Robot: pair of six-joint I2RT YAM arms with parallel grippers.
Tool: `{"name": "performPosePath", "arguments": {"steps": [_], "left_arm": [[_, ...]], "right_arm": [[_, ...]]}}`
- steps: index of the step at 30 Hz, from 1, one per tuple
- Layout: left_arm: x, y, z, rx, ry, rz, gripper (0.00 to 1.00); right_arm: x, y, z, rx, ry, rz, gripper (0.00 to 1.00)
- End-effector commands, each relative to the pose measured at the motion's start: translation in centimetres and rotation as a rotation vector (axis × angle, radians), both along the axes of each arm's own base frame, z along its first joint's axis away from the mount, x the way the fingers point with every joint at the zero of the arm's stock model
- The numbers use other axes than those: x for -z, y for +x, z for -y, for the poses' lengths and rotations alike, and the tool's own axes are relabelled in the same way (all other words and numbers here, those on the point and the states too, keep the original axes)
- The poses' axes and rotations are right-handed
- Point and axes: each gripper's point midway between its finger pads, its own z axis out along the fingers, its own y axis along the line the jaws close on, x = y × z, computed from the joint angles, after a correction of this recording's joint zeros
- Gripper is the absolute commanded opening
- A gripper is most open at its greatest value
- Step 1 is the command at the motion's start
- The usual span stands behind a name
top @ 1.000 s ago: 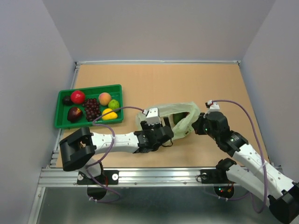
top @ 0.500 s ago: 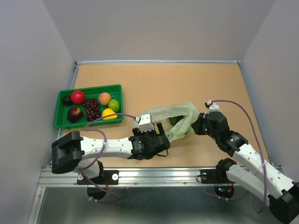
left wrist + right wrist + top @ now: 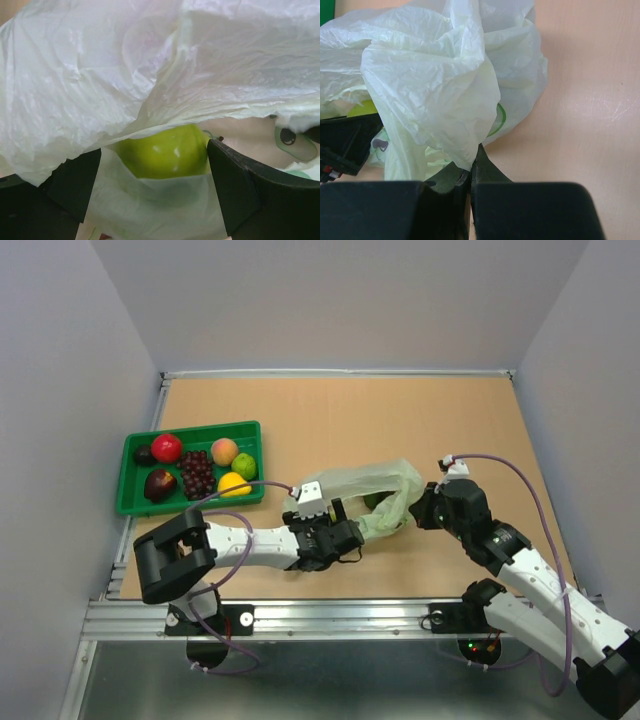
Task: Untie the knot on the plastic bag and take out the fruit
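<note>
The pale green plastic bag lies crumpled mid-table, its mouth toward my left gripper. That gripper is open, its dark fingers standing either side of a lime-green round fruit that sits inside the bag, half behind a film of plastic. My right gripper is shut on the bag's right edge; in the right wrist view the plastic bag bunches into the closed jaws of the gripper. No knot shows in any view.
A green tray stands at the left with a red apple, purple grapes, a peach, a lime-green piece, a yellow piece and a dark red one. Walls enclose the table.
My left gripper drew back from the bag's mouth toward the near-left, then edged right again, its jaws widening. The bag sagged flatter. The right gripper kept its hold in place.
</note>
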Motion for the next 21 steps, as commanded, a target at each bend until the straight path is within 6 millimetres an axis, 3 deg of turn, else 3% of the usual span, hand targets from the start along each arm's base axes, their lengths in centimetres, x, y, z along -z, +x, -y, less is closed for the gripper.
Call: {"name": "performPosePath", "arguments": {"steps": [1, 8, 12, 15, 18, 21], "left_arm": [[1.6, 0.6, 0.4, 0.043, 0.074, -0.023, 0.99], [3.3, 0.6, 2.2, 0.117, 0.045, -0.083, 0.99], [4.7, 0.3, 1.9, 0.128, -0.005, -0.125, 0.99], [4.2, 0.7, 2.1, 0.120, -0.034, -0.113, 0.98], [2.2, 1.4, 1.8, 0.093, -0.062, -0.056, 0.95], [0.5, 2.2, 1.5, 0.061, -0.090, -0.007, 0.86]], "right_arm": [[-0.6, 0.2, -0.3, -0.009, 0.017, 0.040, 0.01], [-0.3, 0.1, -0.2, -0.008, 0.016, 0.033, 0.01], [-0.1, 0.2, -0.2, -0.005, 0.012, 0.029, 0.01], [-0.2, 0.2, -0.4, -0.013, 0.017, 0.029, 0.01], [-0.4, 0.1, -0.3, -0.012, 0.020, 0.035, 0.01], [-0.4, 0.1, -0.3, -0.010, 0.021, 0.038, 0.01]]}}
